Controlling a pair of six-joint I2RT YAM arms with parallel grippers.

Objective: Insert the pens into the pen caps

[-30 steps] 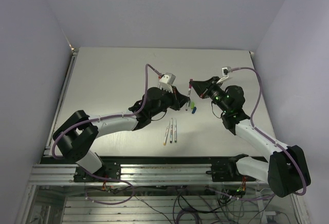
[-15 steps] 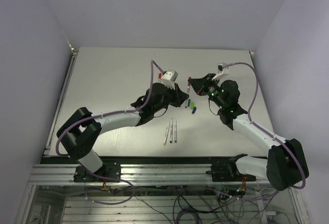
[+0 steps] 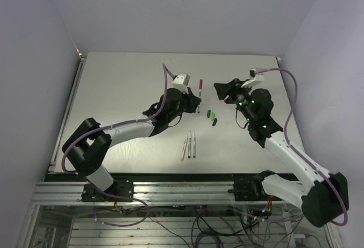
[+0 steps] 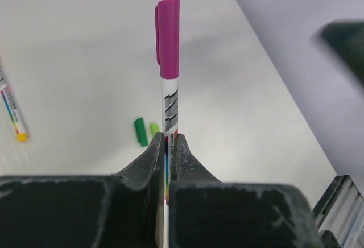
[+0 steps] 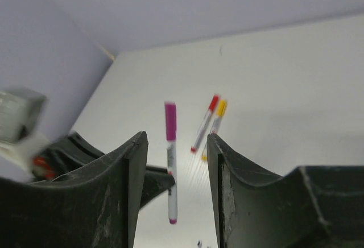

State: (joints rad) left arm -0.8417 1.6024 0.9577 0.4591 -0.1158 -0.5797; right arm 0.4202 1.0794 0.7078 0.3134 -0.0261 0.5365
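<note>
**Capped pen [image 4: 169, 103] stands upright in the closed left jaws; the right jaws are open and empty.**

The left jaws pinch the barrel low down, so the magenta cap [image 4: 168, 37] stands clear above them. That probably left this end free for the right jaws, which gape well apart from it. Whether the cap is fully seated cannot be told. The barrel's lower end sticks out below the left jaws. Green caps [image 4: 140, 131] lie on the counter [image 4: 68, 43] beyond them, and another pen [image 4: 12, 114] is cut off at the frame edge.

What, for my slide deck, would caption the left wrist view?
Left gripper shut on a thin whitish marker pen wearing a magenta plastic cap; two small green caps lie on the white table.
</note>
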